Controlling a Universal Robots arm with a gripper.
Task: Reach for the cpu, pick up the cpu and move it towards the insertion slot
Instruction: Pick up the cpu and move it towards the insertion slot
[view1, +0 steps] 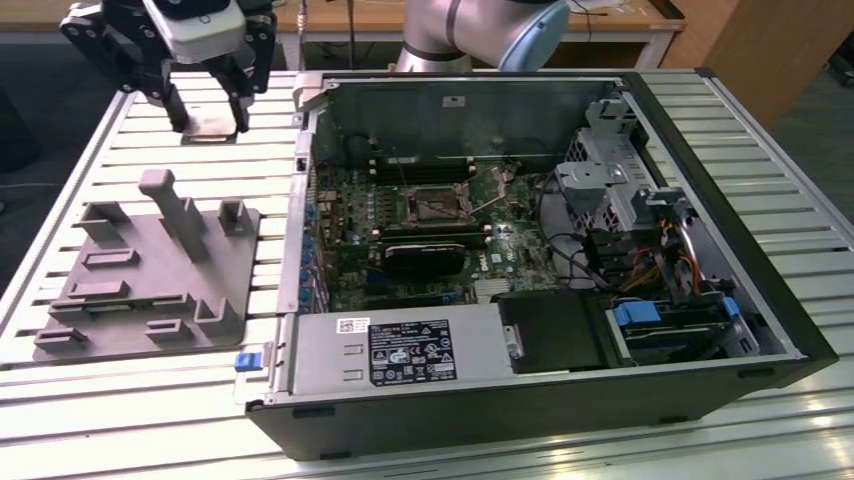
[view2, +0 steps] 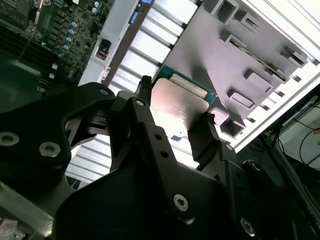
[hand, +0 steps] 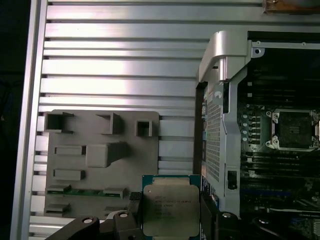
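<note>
**Exterior view: hand held the cpu above the slatted surface**

Exterior view showed the slatted metal surface (view1: 160, 150) carrying an open computer case (view1: 694, 200), which lay on its side with the motherboard (view1: 400, 240) exposed. Near the middle of that board sat the insertion slot (view1: 437, 205), a dark square socket in a shiny frame, with nothing seated in it. Just below it in that picture lay a black rectangular card (view1: 424, 262), and a power supply (view1: 394, 355) filled the near corner of the case.

To the exterior view's left of the case, a grey plastic fixture (view1: 147, 270) rested on the surface, apart from the case wall.

Beyond the fixture, the hand (view1: 207, 128) hung over the surface, well apart from the slot. Its fingers (view2: 205, 137) were closed on the cpu (hand: 167, 210), pressing on two opposite edges, the silvery plate facing the first wrist camera. In the exterior view the chip appeared as a pale patch between the fingertips, probably clear of the slats, though that angle made it hard to be certain.
</note>
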